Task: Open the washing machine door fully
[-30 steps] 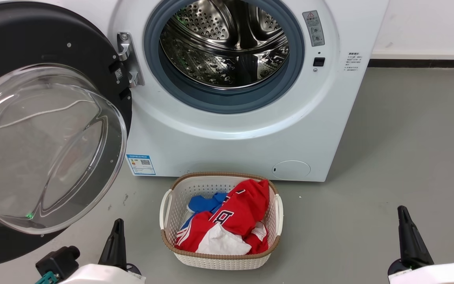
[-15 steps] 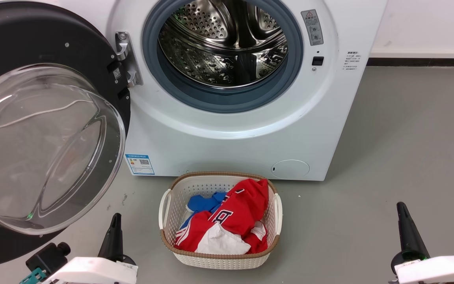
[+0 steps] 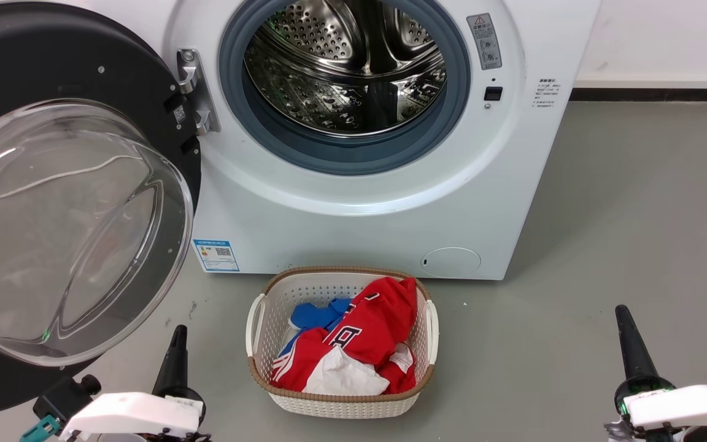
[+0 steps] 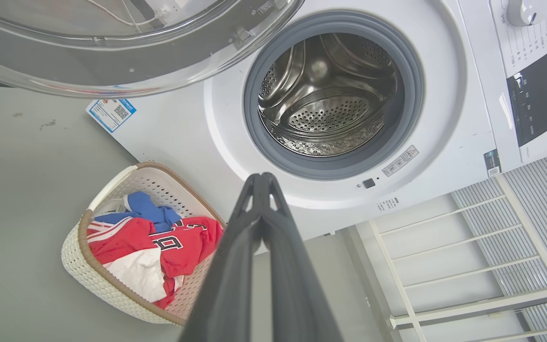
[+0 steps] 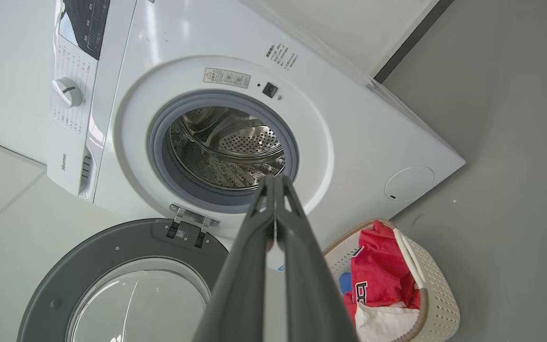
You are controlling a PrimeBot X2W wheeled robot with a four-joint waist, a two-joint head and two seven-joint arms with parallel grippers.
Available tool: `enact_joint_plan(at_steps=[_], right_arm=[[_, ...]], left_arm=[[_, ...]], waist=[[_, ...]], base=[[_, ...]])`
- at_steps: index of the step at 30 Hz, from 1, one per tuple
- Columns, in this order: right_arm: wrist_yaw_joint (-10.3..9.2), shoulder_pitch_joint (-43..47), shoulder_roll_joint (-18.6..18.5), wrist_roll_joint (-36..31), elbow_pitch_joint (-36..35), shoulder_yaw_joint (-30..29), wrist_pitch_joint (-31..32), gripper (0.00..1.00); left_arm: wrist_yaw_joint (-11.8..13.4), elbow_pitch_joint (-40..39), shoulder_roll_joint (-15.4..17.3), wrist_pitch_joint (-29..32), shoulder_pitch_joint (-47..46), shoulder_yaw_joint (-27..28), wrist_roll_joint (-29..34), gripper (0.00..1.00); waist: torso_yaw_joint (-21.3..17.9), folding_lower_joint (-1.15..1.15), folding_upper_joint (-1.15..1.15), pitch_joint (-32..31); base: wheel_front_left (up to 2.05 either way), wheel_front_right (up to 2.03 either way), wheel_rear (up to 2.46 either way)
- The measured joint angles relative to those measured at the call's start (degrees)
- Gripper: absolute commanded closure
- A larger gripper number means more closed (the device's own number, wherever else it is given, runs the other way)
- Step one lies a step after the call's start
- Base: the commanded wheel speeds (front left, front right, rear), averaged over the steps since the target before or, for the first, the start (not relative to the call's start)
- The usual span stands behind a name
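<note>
The round glossy black washing machine door (image 3: pixel 71 202) is swung wide left, with the left gripper (image 4: pixel 261 179) and right gripper (image 5: pixel 274 179) (both empty) pressed together.

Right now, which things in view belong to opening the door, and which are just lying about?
Job: washing machine door, swung wide open; its hinge; left hand and right hand, both shut and empty.
Lying about: laundry basket of red, blue and white clothes; steel drum; round filter cover; blue label.
</note>
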Motion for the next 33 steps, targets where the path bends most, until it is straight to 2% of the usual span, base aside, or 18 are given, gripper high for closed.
enact_joint_plan(at_steps=[33], right_arm=[[0.00,-3.8,0.0,18.1,3.3,-1.0,4.8,1.00]], left_arm=[[-1.3,1.4,0.0,4.6,-3.0,1.9,-19.2,1.00]], waist=[[-0.5,0.00,0.00,0.3]], base=[[0.00,0.00,0.00]])
